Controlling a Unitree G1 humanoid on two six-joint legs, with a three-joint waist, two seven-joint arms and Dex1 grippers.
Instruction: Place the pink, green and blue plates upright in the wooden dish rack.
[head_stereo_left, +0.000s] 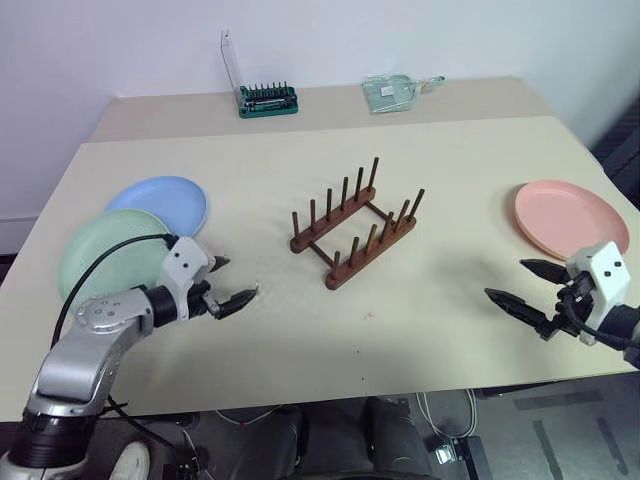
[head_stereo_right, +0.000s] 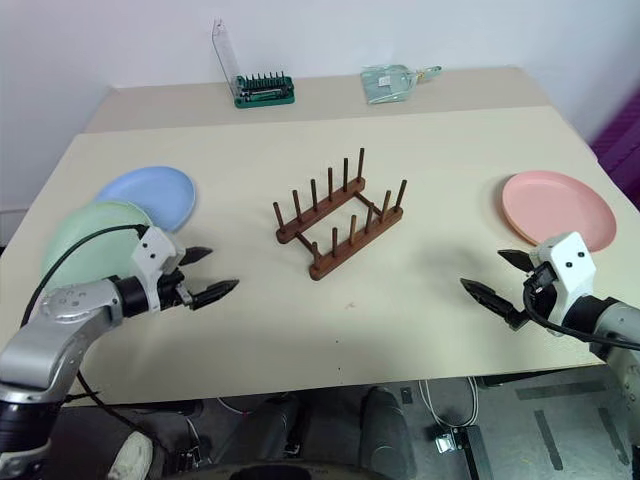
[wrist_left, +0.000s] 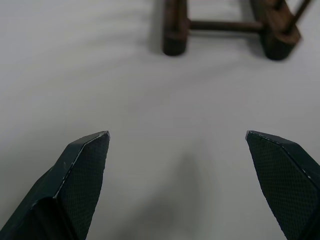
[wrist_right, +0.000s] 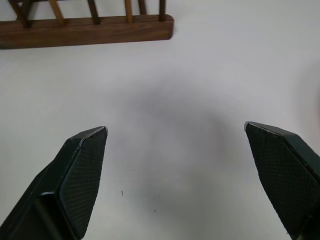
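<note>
Nothing's racked yet: wooden dish rack sits empty mid-table, blue plate and green plate overlapping at 9 o'clock, pink plate at 3, so left gripper and right gripper hover spread wide, holding nothing, each near its own plates.

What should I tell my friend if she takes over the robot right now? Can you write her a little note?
Left gripper: open, holding nothing, over the table beside the green plate.
Right gripper: open, holding nothing, over the table in front of the pink plate.
Wooden dish rack: mid-table, no plates in it.
Blue plate: flat at the table's left, its near edge tucked under the green plate.
Pink plate: flat at the table's right.
Done: nothing yet.
Left: stand all three plates upright between the rack's pegs.
</note>
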